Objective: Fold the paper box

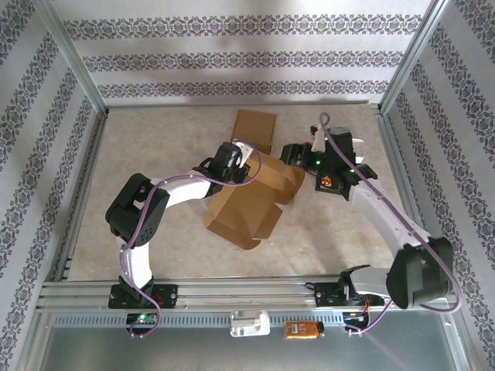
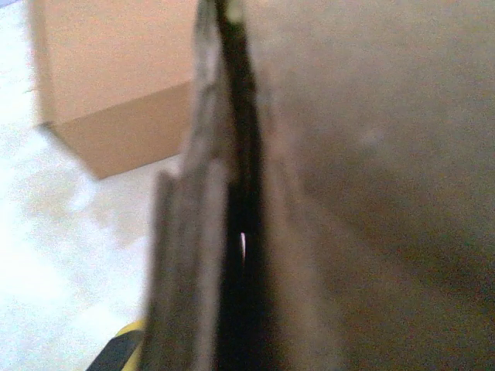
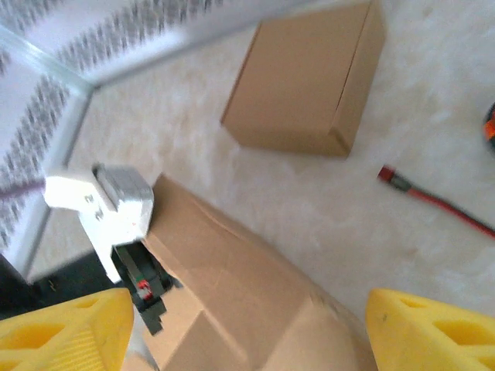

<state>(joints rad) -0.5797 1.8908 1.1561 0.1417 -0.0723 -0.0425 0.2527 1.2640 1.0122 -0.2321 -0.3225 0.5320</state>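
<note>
Two sets of fingers tend the half-formed paper box (image 1: 247, 205) in the middle of the surface (image 1: 155, 139). The left fingers (image 1: 236, 166) are pinched together on, I think, its upright wall (that wrist view is a blur). The right fingers (image 3: 66, 332) are spread over its right end. Keep the left pinch firm and press the right down squarely.

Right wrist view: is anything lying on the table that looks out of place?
Yes. A thin red cable with a red plug end lies loose on the beige table, right of the closed brown cardboard box. It is no part of the folding and could snag. Where it leads is cut off at the frame edge.
</note>
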